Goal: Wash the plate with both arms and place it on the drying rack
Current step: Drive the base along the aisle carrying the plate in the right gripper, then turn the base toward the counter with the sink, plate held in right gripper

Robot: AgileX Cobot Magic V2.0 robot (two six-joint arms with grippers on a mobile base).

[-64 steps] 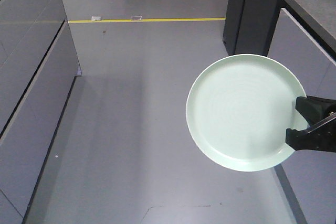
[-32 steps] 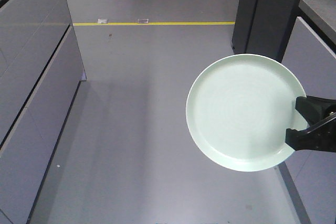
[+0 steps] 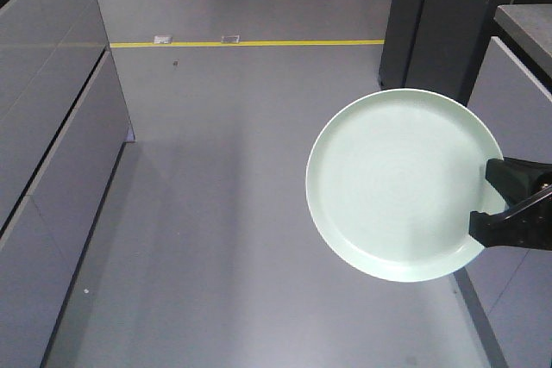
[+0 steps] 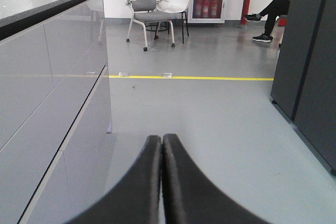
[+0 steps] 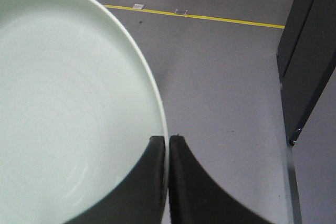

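Observation:
The pale mint-green plate (image 3: 398,184) hangs in the air above a grey floor, its face turned toward the front camera. My right gripper (image 3: 490,205) is shut on its right rim; in the right wrist view the two black fingers (image 5: 167,141) pinch the plate (image 5: 63,108) edge between them. My left gripper (image 4: 161,139) is shut with nothing in it and points down a corridor. It does not show in the front view. The drying rack is out of view.
Grey cabinet fronts (image 3: 52,152) line the left side. A dark pillar (image 3: 444,19) and a grey counter (image 3: 526,49) stand at the right. A yellow floor line (image 3: 250,42) crosses ahead, with chairs (image 4: 157,6) and a seated person's legs (image 4: 268,17) beyond.
The plate and right gripper keep the same place in the front view. The floor and cabinets have shifted behind them, so the base has moved a little.

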